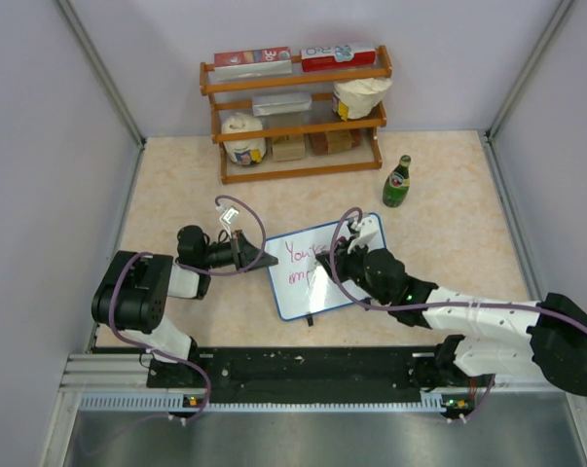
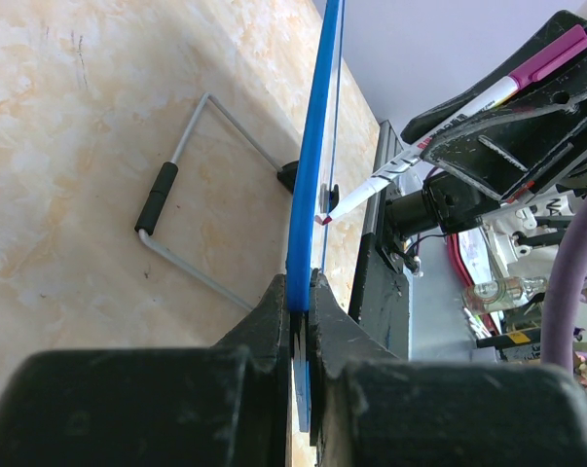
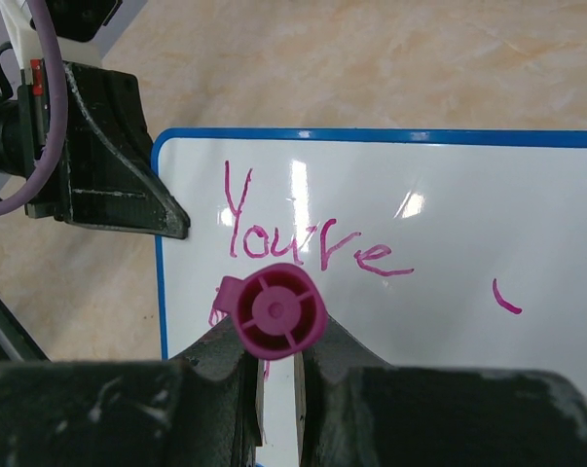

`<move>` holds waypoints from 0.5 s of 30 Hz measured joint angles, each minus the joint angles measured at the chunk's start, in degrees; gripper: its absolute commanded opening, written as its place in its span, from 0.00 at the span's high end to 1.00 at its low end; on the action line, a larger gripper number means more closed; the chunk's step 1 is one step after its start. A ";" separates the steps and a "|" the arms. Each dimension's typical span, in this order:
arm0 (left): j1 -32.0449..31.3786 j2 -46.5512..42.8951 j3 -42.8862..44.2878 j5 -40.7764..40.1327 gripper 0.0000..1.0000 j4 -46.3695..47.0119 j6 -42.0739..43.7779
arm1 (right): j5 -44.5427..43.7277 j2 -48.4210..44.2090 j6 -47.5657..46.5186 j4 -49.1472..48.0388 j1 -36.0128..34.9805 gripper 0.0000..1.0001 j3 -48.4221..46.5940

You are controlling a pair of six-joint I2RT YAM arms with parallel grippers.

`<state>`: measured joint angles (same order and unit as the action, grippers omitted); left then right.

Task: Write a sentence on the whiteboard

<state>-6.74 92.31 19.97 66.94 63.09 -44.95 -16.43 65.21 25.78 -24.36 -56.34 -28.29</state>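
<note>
The whiteboard (image 1: 295,292), white with a thin blue frame, stands tilted at mid-table. My left gripper (image 1: 259,261) is shut on its left edge; in the left wrist view the blue frame (image 2: 308,195) runs edge-on between the jaws of that gripper (image 2: 301,287). My right gripper (image 1: 324,258) is shut on a pink-capped marker (image 3: 274,311) whose tip (image 2: 324,218) touches the board face. Pink writing "You're" (image 3: 303,238) fills the top line of the whiteboard (image 3: 449,224). A second line starts lower left, mostly hidden behind the marker. A short stray stroke (image 3: 507,297) sits at the right.
A wooden rack (image 1: 298,112) with boxes and jars stands at the back. A green bottle (image 1: 398,182) is right of it, behind the board. The board's wire stand (image 2: 191,195) rests on the table behind it. Walls close both sides.
</note>
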 measured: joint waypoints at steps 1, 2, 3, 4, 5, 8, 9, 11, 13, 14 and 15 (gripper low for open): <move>0.00 0.00 0.00 0.00 1.00 0.00 0.02 | 0.00 0.09 0.00 -0.11 0.00 1.00 0.00; 0.00 0.00 0.00 0.00 1.00 0.00 0.00 | 0.00 0.15 0.00 -0.13 0.00 1.00 0.00; 0.00 0.00 0.00 0.00 1.00 0.00 0.00 | 0.00 0.22 0.00 -0.20 0.02 1.00 0.00; 0.00 0.00 0.00 -0.02 1.00 0.00 0.00 | 0.00 0.28 0.02 -0.28 0.02 1.00 0.00; 0.00 0.00 0.00 -0.02 1.00 -0.02 0.00 | 0.00 0.39 0.02 -0.39 0.02 1.00 0.00; 0.02 0.00 0.00 -0.02 1.00 -0.02 0.00 | -0.04 0.63 0.37 -0.59 0.02 1.00 -0.02; 0.02 0.00 0.00 -0.02 1.00 -0.02 0.00 | -0.09 0.63 0.44 -0.59 0.02 1.00 -0.02; 0.02 0.00 0.00 -0.02 1.00 -0.02 0.00 | -0.37 0.63 0.68 -0.50 0.02 1.00 -0.02; 0.02 0.00 0.00 -0.02 1.00 -0.02 0.00 | -0.66 0.59 1.01 -0.33 0.02 1.00 -0.02; 0.02 0.00 0.00 -0.02 1.00 -0.02 0.00 | -0.79 0.55 1.09 -0.20 0.02 1.00 -0.02; 0.02 0.00 0.00 -0.02 1.00 -0.02 0.00 | -1.01 0.44 1.16 -0.07 0.02 1.00 -0.02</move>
<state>-6.72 92.31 19.97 66.92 63.07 -44.95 -17.43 65.65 26.94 -24.43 -56.31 -28.32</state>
